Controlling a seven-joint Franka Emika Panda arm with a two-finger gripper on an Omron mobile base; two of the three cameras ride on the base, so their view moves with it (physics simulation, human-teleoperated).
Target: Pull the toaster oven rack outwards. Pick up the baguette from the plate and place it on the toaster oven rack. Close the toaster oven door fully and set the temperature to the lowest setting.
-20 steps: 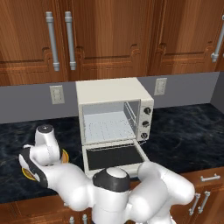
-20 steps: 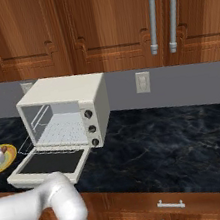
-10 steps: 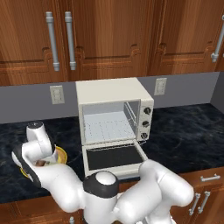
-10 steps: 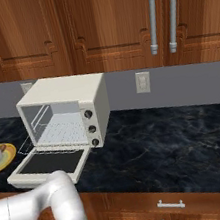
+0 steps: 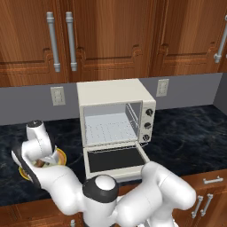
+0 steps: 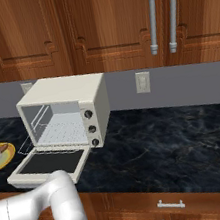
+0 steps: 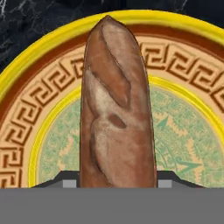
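Hand view: one baguette [image 7: 117,109] on one plate [image 7: 26,92], tool [image 7: 117,183] fingertips flanking it, grip unclear.

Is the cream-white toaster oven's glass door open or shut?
Open: the cream-framed glass door lies folded down flat on the counter, and the cream-white toaster oven shows its cavity.

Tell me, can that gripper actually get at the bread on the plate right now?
Probably yes. In the hand view the gripper is right down over the baguette, one finger on each side of the loaf, which lies on the plate with nothing covering it.
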